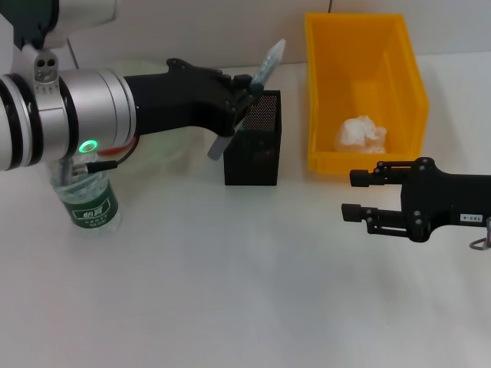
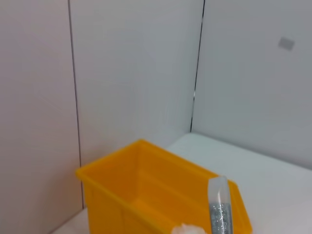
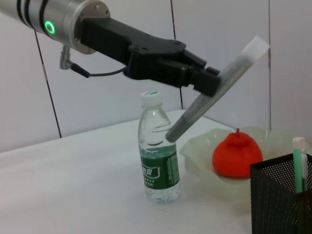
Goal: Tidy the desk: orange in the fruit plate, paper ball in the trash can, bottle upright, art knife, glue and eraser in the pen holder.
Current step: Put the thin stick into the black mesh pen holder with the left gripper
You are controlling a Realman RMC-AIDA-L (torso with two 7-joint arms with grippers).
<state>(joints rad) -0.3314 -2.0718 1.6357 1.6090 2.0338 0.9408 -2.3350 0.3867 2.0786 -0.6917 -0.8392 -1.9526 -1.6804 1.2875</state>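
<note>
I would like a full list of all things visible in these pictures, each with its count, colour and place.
glue tube: 1, clear-grey with a pale cap, tilted, held above the pen holder
pen holder: 1, black mesh, middle of the table; a green-and-white item stands inside
trash can: 1, yellow, to the right of the pen holder
paper ball: 1, white, inside the trash can
bottle: 1, clear with green label and white cap, upright, on the left
fruit plate: 1, pale translucent, behind the bottle
orange: 1, orange-red, on the fruit plate
table: 1, white
left gripper: 1, black, shut on the glue tube
right gripper: 1, black, open, low on the right, holding nothing
</note>
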